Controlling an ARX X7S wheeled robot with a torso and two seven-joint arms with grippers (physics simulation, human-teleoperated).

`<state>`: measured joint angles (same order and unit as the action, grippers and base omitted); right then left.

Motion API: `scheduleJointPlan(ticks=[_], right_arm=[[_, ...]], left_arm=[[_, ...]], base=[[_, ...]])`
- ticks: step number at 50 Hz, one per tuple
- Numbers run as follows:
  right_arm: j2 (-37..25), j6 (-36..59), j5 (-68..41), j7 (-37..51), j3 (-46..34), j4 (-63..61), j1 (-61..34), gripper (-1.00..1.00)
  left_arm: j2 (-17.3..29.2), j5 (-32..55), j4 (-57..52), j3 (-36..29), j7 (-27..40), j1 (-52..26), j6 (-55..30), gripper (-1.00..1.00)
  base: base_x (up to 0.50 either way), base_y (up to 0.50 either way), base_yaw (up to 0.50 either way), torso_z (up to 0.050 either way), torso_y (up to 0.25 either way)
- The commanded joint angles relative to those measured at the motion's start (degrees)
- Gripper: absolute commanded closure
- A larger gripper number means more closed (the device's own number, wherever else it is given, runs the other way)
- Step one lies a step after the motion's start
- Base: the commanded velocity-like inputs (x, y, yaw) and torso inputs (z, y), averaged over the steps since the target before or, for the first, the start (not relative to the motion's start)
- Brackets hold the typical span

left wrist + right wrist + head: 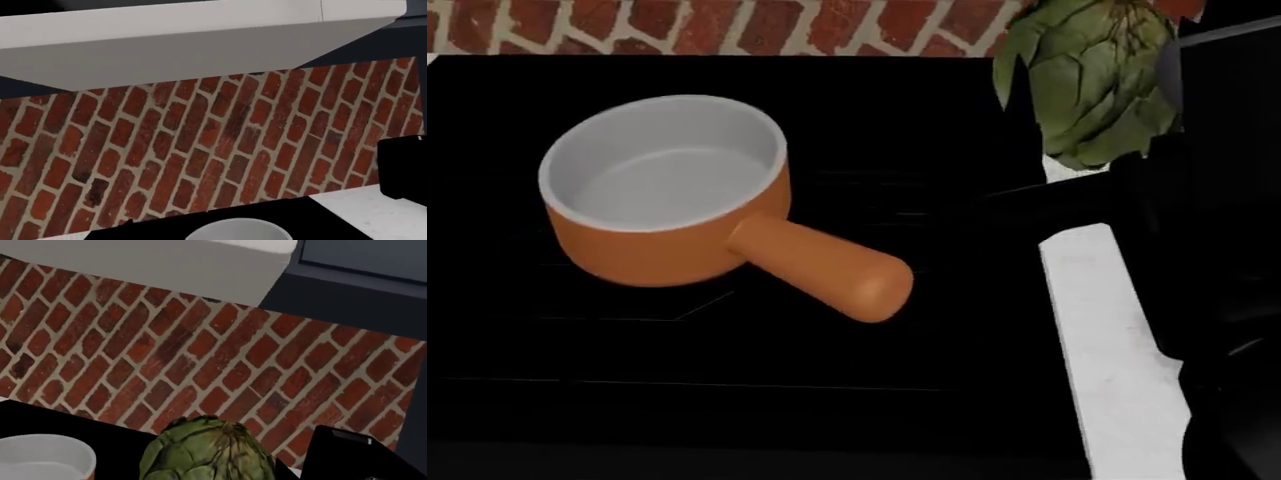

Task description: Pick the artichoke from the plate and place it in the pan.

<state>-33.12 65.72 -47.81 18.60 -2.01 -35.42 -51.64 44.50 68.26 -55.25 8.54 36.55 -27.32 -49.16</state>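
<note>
The orange pan (627,255) with a white inside stands on the black cooktop at the left of the head view, its stubby handle (827,265) pointing front right. The green artichoke (1081,75) hangs in the air at the top right, above the cooktop's right edge and to the right of the pan. My right gripper (1154,105) is shut on it, its fingers mostly hidden. In the right wrist view the artichoke (207,452) sits close in the jaws, with the pan's rim (47,452) beside it. The pan's rim (240,229) also shows in the left wrist view. The plate and my left gripper are out of view.
The black cooktop (827,380) meets a white counter (1101,330) at the right. A red brick wall (694,25) runs behind. A grey range hood (167,45) hangs above. A black object (400,167) stands on the counter by the wall.
</note>
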Motion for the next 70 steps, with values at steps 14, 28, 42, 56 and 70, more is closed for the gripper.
scheduleJointPlan(ticks=[14,28,42,56,70], right_arm=[[-0.6,0.0,1.8,-1.6,-1.5,-0.4,-1.1,1.0],[-1.8,0.1,1.9,-1.9,-2.5,-1.0,-2.2,1.0],[-2.0,0.0,1.5,-1.8,-2.6,-1.1,-1.8,1.0],[-2.2,-1.3,1.4,-3.5,-4.3,-1.3,-2.6,1.0],[1.5,-7.9,7.6,-11.1,-18.5,2.7,-6.0,1.0]], left_arm=[[-0.4,-0.1,0.2,-0.8,0.5,0.0,0.9,-1.0],[-0.8,-1.0,-0.2,-1.0,0.7,1.2,1.8,-1.0],[-0.7,-0.9,-0.4,-1.2,1.3,2.1,2.4,-1.0],[-0.5,-0.2,-0.2,-2.0,2.0,0.8,2.3,-1.0],[-0.4,-1.6,-0.3,-1.4,1.5,3.2,3.6,-1.0]], base=[[0.0,0.5,0.0,0.0,0.0],[0.14,0.14,0.0,0.0,0.001],[0.5,0.0,0.0,0.0,0.002],[0.36,0.0,0.0,0.0,0.002],[0.0,0.0,0.0,0.001,0.001]])
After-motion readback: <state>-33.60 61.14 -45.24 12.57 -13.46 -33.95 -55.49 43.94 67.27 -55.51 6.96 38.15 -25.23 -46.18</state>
